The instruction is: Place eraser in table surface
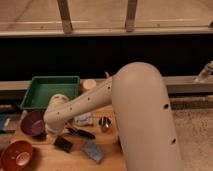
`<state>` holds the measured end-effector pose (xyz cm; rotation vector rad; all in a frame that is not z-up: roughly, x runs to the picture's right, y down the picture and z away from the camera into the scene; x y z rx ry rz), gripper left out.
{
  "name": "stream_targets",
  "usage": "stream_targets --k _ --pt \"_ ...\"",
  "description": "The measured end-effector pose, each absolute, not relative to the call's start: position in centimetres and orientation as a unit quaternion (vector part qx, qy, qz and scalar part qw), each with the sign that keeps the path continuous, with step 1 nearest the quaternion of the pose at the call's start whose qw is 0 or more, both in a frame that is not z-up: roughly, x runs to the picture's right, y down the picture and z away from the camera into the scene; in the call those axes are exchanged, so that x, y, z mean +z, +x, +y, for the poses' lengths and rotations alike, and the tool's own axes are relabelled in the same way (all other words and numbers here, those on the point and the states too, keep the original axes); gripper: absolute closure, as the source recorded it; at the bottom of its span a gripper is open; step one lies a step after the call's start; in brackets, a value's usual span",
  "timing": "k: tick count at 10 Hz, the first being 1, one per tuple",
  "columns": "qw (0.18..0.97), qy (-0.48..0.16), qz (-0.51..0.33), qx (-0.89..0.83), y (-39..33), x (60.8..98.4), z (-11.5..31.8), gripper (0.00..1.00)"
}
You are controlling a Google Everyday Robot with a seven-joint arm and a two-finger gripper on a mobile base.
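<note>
- Your claw (pixel 54 134) hangs near the table's (pixel 75 160) left edge, just above the eraser (pixel 63 144); you cannot tell its state.
- The eraser lies flat on the table, front-left, beside the blue pad (pixel 93 150).
- Placement is still under way; withdrawing remains.

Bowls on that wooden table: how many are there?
2: a purple bowl at the left edge, beside the gripper, and an orange-red bowl at the front-left corner. The big arm may hide more.
</note>
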<state>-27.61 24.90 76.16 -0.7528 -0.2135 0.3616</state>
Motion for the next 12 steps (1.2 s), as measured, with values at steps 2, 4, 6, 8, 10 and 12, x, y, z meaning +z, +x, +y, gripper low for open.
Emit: stream_targets --k 2,4,6,8,10,12 --pt "0.907 -0.370 -0.093 0.176 -27.4 75.8 25.5 0.30" --pt "0.907 -0.373 -0.090 0.173 -27.7 75.6 25.8 0.20" --pt "0.908 -0.371 -0.087 0.172 -27.7 75.3 26.1 0.20" --pt "0.909 -0.368 -0.086 0.175 -27.4 75.0 26.2 0.20" --pt "0.912 -0.359 -0.084 0.181 -26.8 74.4 25.8 0.20" --pt "0.926 -0.319 -0.078 0.188 -25.7 71.7 23.2 0.20"
